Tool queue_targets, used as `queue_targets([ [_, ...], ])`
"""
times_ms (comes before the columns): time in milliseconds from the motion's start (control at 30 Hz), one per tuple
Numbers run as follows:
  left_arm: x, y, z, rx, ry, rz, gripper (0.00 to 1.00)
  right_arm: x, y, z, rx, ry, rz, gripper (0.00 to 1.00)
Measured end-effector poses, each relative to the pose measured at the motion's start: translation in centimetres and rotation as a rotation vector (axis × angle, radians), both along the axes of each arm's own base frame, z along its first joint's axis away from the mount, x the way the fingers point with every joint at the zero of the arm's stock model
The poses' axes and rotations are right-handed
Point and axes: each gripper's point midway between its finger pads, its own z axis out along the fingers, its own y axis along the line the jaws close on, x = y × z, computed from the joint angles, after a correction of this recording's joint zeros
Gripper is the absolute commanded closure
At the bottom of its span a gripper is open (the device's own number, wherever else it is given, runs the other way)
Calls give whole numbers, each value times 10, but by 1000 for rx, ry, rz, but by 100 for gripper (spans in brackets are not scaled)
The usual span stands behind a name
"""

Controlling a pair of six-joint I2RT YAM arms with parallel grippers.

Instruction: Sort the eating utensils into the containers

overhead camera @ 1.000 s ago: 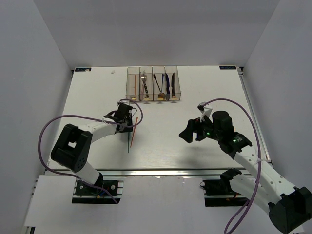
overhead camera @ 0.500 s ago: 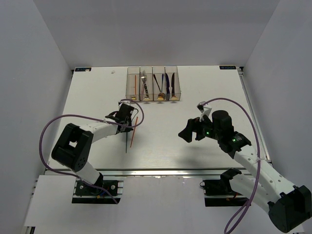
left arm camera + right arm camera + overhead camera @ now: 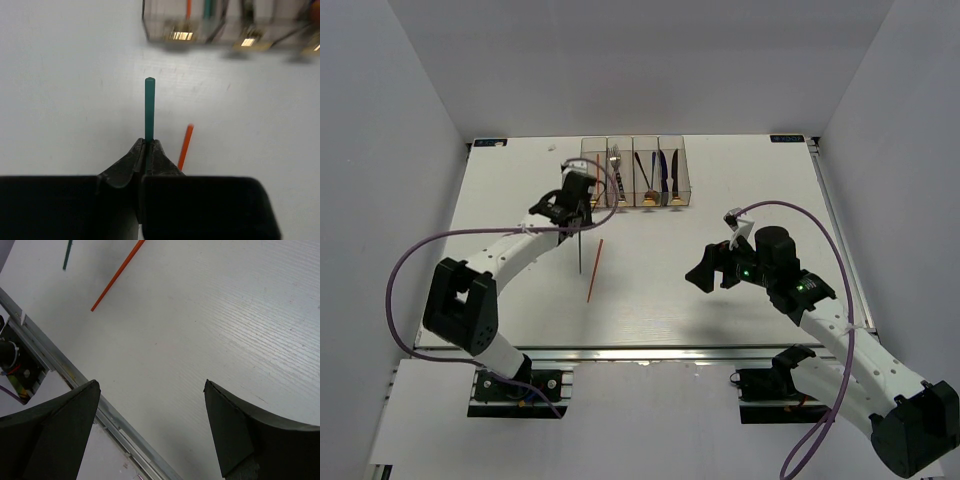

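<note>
My left gripper is shut on a teal chopstick and holds it off the table, just in front of the leftmost container. In the left wrist view the teal chopstick sticks out past my closed fingertips. A red chopstick lies on the table beside it, also in the left wrist view and the right wrist view. The clear containers stand in a row at the back, holding a red chopstick, a fork, dark spoons and blue knives. My right gripper is open and empty.
The table's front edge with an aluminium rail runs under my right gripper. The containers' bases show at the top of the left wrist view. White walls enclose the table on three sides.
My left gripper has lifted the teal chopstick and carried it away from the red one toward the containers. The red chopstick stays on the table. The right arm has not moved.
</note>
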Motion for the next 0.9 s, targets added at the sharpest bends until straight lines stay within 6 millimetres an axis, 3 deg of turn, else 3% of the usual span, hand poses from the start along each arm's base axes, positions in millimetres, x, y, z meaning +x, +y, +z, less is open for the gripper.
queue_targets([
  [133, 58, -11, 60, -22, -134, 1, 100, 1, 0, 0, 1, -2, 0, 11],
  [200, 92, -13, 79, -20, -186, 3, 100, 1, 1, 0, 0, -1, 0, 11],
  [367, 187, -20, 94, 0, -246, -19, 100, 2, 1, -6, -11, 18, 0, 11],
  [467, 230, -17, 85, 9, -269, -27, 100, 3, 1, -10, -18, 29, 0, 11],
  [533, 246, -11, 71, 18, -265, -31, 100, 3, 1, -12, -23, 35, 1, 11],
  [667, 255, 2, 38, 35, -213, -44, 97, 4, 2, -18, -37, 52, 3, 11],
  [800, 262, 4, 24, 23, -208, -73, 64, 5, 2, -23, -50, 64, 5, 11],
  [900, 264, -3, 22, 3, -224, -99, 58, 6, 1, -28, -62, 75, 5, 11],
])
